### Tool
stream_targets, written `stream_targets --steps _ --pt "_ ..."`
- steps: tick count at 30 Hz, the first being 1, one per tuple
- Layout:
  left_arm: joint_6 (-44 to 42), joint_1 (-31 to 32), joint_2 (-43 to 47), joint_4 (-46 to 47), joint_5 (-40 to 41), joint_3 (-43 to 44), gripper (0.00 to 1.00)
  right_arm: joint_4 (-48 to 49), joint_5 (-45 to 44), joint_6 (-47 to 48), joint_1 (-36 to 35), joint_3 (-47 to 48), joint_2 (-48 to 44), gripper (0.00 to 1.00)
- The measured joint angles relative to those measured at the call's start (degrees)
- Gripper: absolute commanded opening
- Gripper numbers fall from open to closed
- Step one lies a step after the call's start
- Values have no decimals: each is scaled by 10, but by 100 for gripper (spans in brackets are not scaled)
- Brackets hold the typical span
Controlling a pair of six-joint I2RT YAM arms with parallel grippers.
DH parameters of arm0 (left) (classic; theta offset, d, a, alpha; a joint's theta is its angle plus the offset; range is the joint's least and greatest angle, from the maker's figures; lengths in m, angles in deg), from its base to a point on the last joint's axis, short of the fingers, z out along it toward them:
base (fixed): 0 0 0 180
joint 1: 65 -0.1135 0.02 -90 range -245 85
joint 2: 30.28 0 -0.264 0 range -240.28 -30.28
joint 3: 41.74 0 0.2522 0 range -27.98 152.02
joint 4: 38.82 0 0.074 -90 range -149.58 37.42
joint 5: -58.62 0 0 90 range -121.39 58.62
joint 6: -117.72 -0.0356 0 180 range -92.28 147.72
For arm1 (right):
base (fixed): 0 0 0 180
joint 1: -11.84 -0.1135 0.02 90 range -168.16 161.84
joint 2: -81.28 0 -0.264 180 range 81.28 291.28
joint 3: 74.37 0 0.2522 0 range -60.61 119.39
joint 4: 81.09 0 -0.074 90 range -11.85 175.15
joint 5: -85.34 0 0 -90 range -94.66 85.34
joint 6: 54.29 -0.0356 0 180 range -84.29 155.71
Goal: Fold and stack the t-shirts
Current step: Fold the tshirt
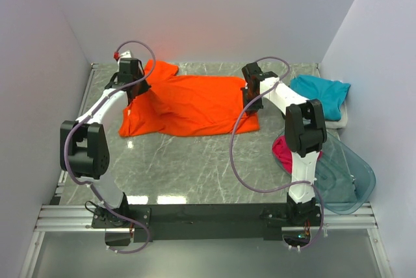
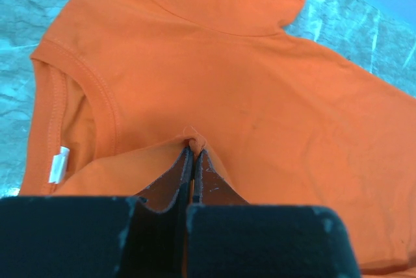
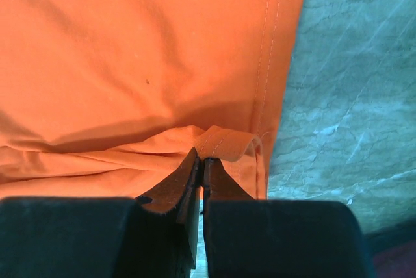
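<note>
A bright orange t-shirt (image 1: 195, 106) lies spread across the back middle of the table, with a fold along its near side. My left gripper (image 1: 134, 88) is at the shirt's left end. In the left wrist view it (image 2: 193, 149) is shut on a small pinch of the orange t-shirt (image 2: 247, 83) beside the collar, where a white label (image 2: 58, 164) shows. My right gripper (image 1: 252, 98) is at the right end. It (image 3: 202, 158) is shut on a folded bit of the stitched hem of the orange t-shirt (image 3: 130, 50).
A teal t-shirt (image 1: 322, 93) lies folded at the back right on a pale whitish one (image 1: 339, 121). A magenta-pink t-shirt (image 1: 283, 152) sits partly behind my right arm, in a clear bluish tub (image 1: 348, 174) at the table's right edge. Walls close in on three sides.
</note>
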Motion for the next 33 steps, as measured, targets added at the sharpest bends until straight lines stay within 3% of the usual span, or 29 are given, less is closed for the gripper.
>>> stream_targets --steps 16,33 --pt "29 -61 33 12 -16 -52 1 -24 -2 2 0 32 11 0" --pt "40 -68 37 26 -45 -53 1 -32 -5 4 6 66 42 0"
